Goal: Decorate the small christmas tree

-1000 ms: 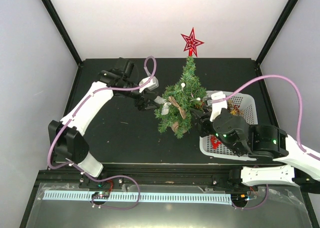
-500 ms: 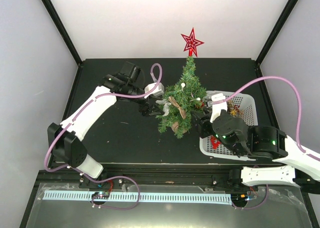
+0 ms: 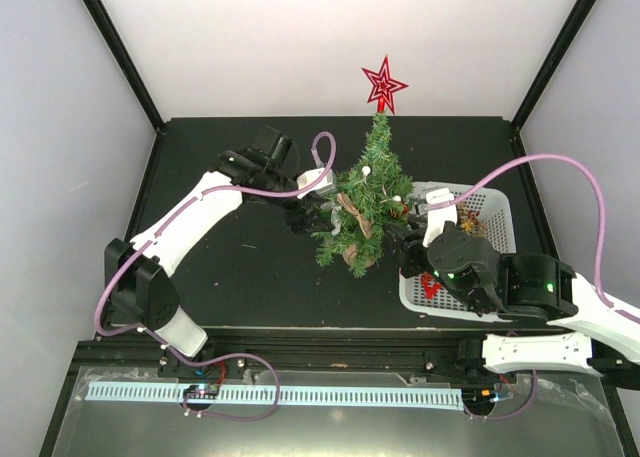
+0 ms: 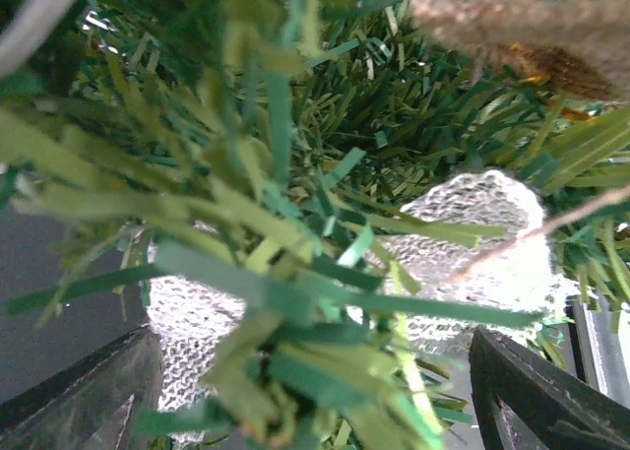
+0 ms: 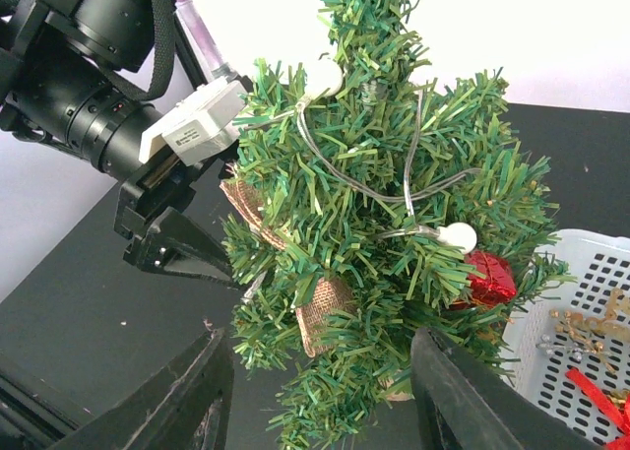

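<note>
The small christmas tree (image 3: 365, 202) stands mid-table with a red star (image 3: 383, 84) on top, a burlap bow (image 5: 320, 307), white bulbs on a wire (image 5: 458, 236) and a red ornament (image 5: 489, 278). Its tan base (image 5: 396, 392) peeks out under the branches. My left gripper (image 3: 318, 217) is pushed into the tree's left side, jaws wide open. A silver mesh ribbon (image 4: 482, 253) lies among the needles just beyond its fingertips (image 4: 89, 391). My right gripper (image 3: 405, 239) is open at the tree's lower right, and its fingers (image 5: 167, 401) frame the lower branches.
A white basket (image 3: 500, 217) stands right of the tree, under my right arm. It holds gold (image 5: 581, 327) and red (image 5: 600, 391) ornaments. The left gripper also shows in the right wrist view (image 5: 172, 243). Dark table lies left of and in front of the tree.
My left arm has moved right, bringing its gripper into the tree's left branches. My right gripper has barely moved.
</note>
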Controlling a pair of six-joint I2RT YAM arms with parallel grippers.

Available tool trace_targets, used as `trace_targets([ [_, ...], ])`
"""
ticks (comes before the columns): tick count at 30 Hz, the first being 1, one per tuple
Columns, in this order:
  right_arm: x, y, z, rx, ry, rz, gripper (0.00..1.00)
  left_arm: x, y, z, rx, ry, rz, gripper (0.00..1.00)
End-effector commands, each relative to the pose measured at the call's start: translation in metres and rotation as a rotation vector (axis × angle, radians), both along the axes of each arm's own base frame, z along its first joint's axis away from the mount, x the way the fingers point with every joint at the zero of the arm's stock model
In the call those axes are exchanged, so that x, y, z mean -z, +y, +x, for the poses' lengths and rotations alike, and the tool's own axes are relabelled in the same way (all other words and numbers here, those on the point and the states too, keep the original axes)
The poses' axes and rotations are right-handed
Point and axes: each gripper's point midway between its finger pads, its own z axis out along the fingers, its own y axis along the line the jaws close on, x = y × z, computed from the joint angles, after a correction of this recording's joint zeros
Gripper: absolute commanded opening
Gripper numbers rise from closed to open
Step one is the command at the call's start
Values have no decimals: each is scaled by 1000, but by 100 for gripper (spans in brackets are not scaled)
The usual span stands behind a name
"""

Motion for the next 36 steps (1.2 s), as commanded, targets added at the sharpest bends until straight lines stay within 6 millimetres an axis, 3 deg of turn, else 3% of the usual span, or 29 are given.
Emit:
trace_targets([
  [1, -2, -4, 0, 15, 1, 26, 50, -8, -3, 8, -22, -50, -6, 85],
  [12, -1, -15, -2, 29, 9, 46, 50, -26, 13, 0, -7, -109, 11, 88],
  [19, 4, -24, -4, 41, 17, 46, 50, -21, 28, -9, 14, -123, 48, 88],
  [28, 10, -23, -2, 49, 15, 25, 51, -11, 43, -9, -12, -108, 63, 88],
  [32, 16, -37, 4, 127, 16, 5, 53, -8, 54, -9, -41, -99, 64, 88],
  [36, 29, -58, 16, 231, 65, -32, 54, -24, 71, -12, -92, -83, -6, 88],
])
